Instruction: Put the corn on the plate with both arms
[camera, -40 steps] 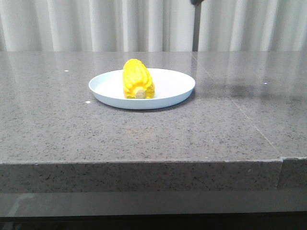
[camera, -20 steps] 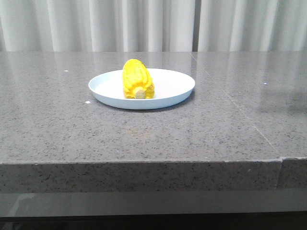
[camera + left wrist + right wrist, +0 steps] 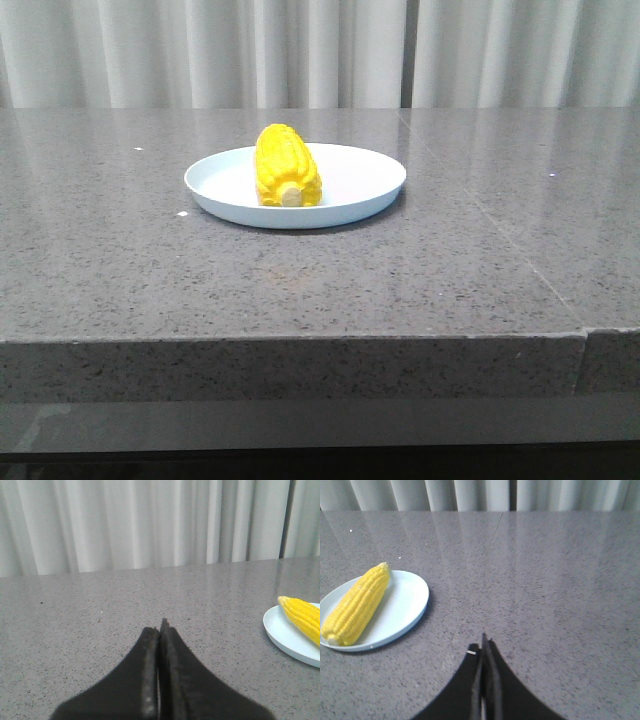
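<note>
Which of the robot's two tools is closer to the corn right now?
Hard to call; perhaps the right. Both the right tool and the left tool are shut, clear of the corn lying on the plate.

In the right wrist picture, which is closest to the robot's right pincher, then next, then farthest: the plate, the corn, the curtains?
Measured from the right gripper, which is shut:
1. The plate, off to one side on the table; its rim is nearest.
2. The corn, lying across the plate.
3. The curtains, beyond the table's far edge.
</note>
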Motion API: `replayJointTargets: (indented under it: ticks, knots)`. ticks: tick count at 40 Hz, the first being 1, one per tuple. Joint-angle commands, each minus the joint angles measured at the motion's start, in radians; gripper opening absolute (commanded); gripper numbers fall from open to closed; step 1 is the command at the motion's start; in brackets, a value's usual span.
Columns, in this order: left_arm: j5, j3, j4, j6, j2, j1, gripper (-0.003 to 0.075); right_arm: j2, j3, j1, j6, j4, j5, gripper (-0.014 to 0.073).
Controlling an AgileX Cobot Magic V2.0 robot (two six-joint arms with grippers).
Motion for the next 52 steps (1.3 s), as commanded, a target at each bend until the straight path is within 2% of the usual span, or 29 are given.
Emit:
replayJointTargets:
  ticks: [1,10,52]
  knots:
    - [-0.087,-0.024,0.007,-0.001,0.01,0.003,-0.002,-0.105,0.044,-0.006,-0.009,-0.038,-0.105,-0.009]
    - [-0.087,-0.024,0.007,-0.001,0.01,0.003,-0.002,-0.229,0.1,-0.006,-0.009,-0.038,-0.113,-0.009]
    - [-0.087,-0.024,0.007,-0.001,0.01,0.003,-0.002,-0.229,0.1,-0.006,-0.009,-0.038,-0.117,-0.009]
